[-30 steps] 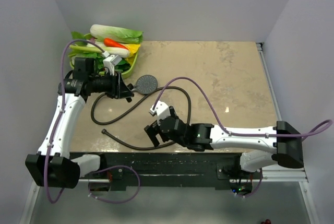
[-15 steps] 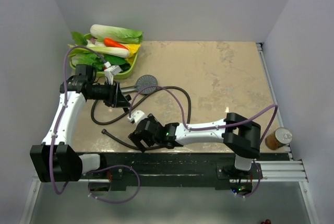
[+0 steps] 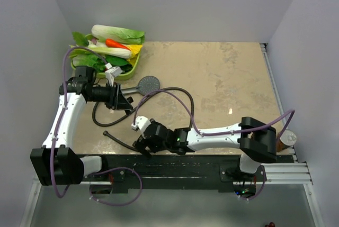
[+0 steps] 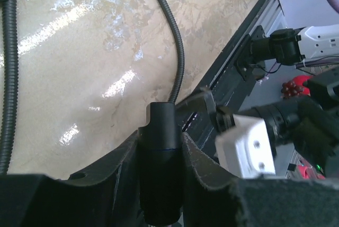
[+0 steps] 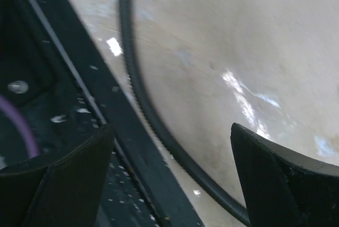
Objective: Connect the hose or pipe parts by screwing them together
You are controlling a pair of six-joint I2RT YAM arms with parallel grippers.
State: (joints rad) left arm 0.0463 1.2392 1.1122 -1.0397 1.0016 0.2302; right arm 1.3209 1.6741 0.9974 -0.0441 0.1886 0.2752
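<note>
While the left gripper [image 4: 161, 150] clamps a separate black part steady, the right gripper [image 5: 169, 158] straddles the hose [image 5: 135, 84], wide open and empty, seemingly for pickup.

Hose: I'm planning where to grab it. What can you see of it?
The hose is thin, dark and ribbed, seemingly flexible metal, lying in loose loops on the table. Its free end lies front left. One stretch passes untouched between the right gripper's open jaws; the left gripper clamps a separate smooth black part.
</note>
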